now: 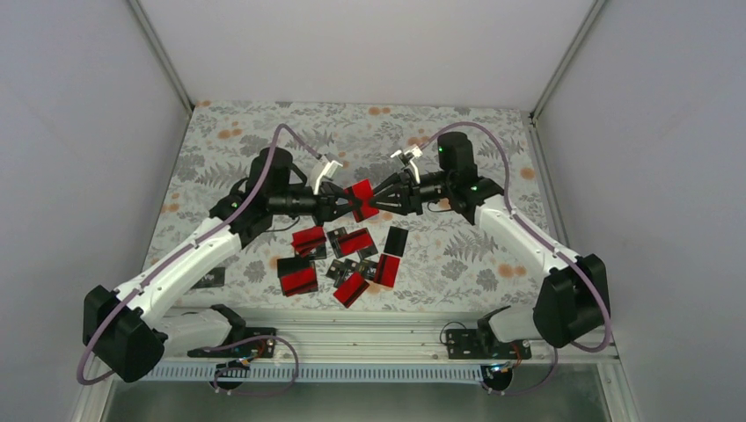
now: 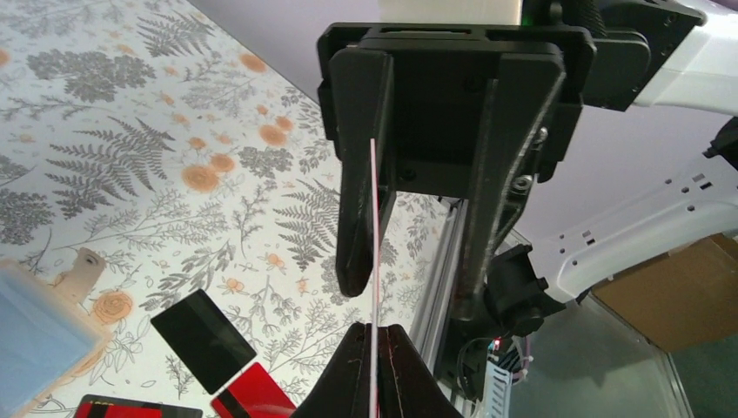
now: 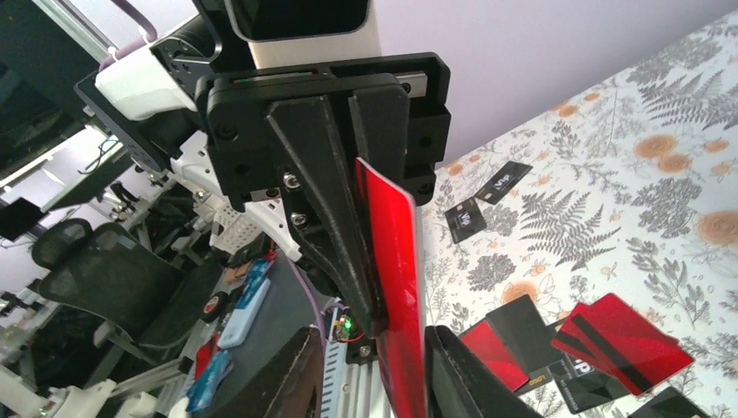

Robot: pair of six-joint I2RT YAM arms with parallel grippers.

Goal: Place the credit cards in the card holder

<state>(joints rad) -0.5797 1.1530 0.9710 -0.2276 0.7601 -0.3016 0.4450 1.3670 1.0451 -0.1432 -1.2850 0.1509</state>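
Card [image 3: 393, 248] — thin, likely stiff, slick, light — clamped in left gripper [image 2: 376, 338], right gripper [image 3: 372, 340] with jaws apart astride it; I'd pinch the flat faces.

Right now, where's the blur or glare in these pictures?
Top external view: even, soft light, everything sharp, hardly any shadow. Left wrist view: the held card is edge-on, a thin pale line; the card holder in the lower left corner is blurred. Right wrist view: a pale highlight runs along that card's red face, and the background on the left is dim.
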